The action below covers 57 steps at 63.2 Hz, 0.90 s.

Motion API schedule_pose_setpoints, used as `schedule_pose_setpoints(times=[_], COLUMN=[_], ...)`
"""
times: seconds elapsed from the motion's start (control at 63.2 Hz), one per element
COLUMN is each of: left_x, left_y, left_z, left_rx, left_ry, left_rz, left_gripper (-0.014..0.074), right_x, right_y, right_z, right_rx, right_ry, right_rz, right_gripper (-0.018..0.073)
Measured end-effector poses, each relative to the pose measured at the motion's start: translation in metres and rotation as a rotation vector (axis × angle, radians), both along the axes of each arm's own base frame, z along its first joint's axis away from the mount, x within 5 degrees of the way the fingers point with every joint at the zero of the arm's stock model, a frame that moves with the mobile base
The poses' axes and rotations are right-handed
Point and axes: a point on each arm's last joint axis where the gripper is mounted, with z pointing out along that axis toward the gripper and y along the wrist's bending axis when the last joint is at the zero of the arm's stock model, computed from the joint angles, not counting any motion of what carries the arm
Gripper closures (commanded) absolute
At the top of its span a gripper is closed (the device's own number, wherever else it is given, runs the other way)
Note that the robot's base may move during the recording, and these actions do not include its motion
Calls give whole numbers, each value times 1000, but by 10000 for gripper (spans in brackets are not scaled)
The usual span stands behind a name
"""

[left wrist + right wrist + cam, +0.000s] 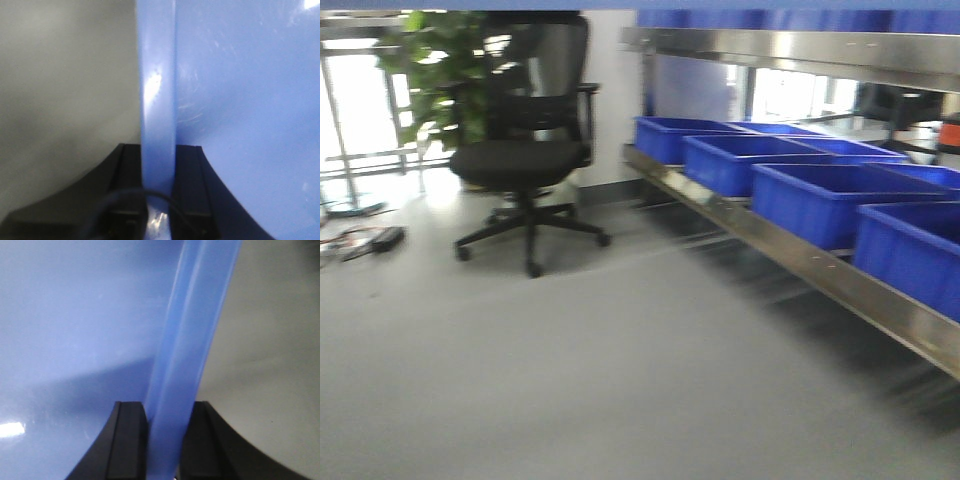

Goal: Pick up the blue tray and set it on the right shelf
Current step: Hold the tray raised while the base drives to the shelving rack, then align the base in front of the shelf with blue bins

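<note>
Lower frame is filled by grey floor (570,380). At right, right shelf (790,258) is occupied by blue bins (815,195); office chair (525,150) upper left. Rim of blue tray (240,100) is clamped by left gripper (159,150) and right gripper (167,407).

Deep blue bins (820,195) line the right shelf (800,258); a black office chair (525,160) stands at left

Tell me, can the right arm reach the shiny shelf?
Probably not yet: the right gripper is clamped on the blue tray, the shelf sits across bare floor, and blue bins crowd its lower level.
</note>
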Motion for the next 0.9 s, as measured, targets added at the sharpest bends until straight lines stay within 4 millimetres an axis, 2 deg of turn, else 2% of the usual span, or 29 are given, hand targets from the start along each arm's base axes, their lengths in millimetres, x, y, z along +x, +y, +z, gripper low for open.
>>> schedule_pose_setpoints(times=[0.902], left_x=[0], left_y=[0], left_z=[0], left_rx=[-5], left_ry=[3], left_rz=[-1], left_gripper=[644], right_x=[0], right_y=[0], right_z=[0], right_rx=[-2], right_ry=[-1], right_rz=[-1], right_gripper=[503])
